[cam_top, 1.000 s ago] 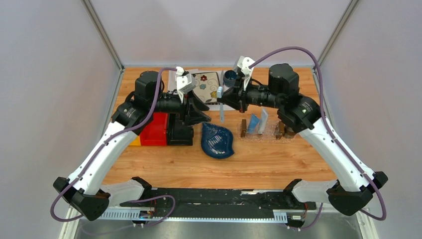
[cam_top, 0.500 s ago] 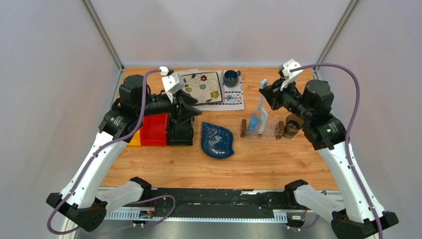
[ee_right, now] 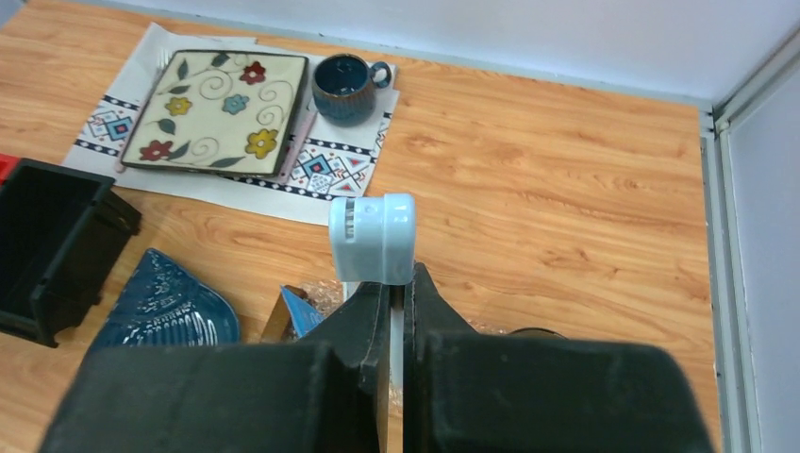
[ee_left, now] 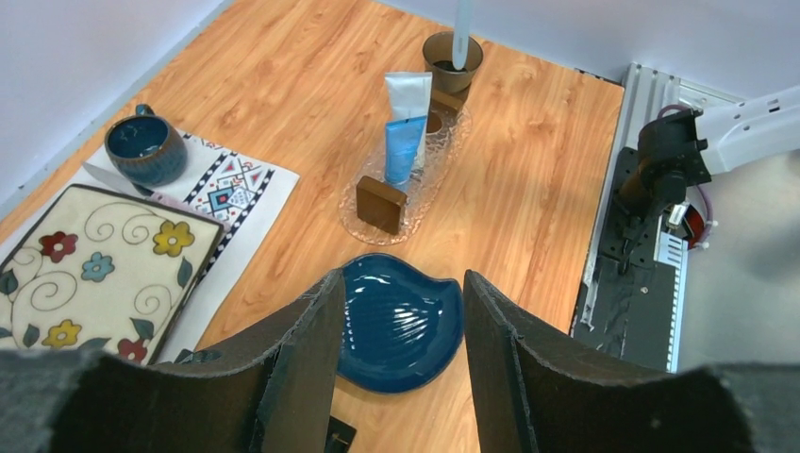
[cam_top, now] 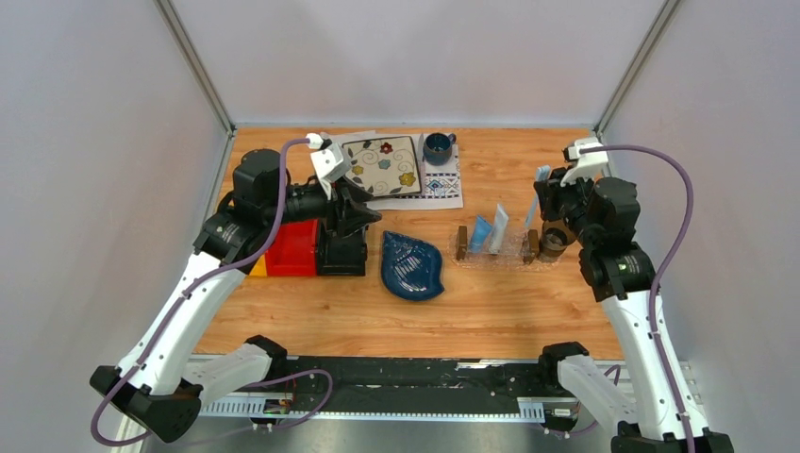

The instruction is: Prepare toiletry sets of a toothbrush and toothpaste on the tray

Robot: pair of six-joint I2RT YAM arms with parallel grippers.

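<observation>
Wood table (cam_top: 491, 311) carries all items. Patterned mat (cam_top: 443, 184) at the far edge is topped by a floral plate (cam_top: 382, 165) and a dark blue mug (cam_top: 437, 147). Black bin (cam_top: 341, 253) and red bin (cam_top: 294, 247) are set side by side at the left. Blue leaf dish (cam_top: 412, 267) is laid between the black bin and the tray (cam_top: 509, 257).

Tray is clear, with a wooden block (cam_top: 461, 243) at each short end, and is located right of centre. Two tubes are stood upright in it: blue toothpaste tube (cam_top: 482, 233) just beside white toothpaste tube (cam_top: 498, 228).

Left hand (ee_left: 401, 283) is held above the black bin, jaws apart, nothing between them. Right hand (ee_right: 396, 288) is clamped on the toothbrush (ee_right: 373, 241), just right of the tray.

Brown cup (cam_top: 554, 243) is placed just beside the tray's right block. Toothbrush is held roughly upright, outside the tray. Its pale end is seen past the fingertips in the right wrist view. In the left wrist view its lower end is seen at the cup's mouth; contact with the cup cannot be told.
</observation>
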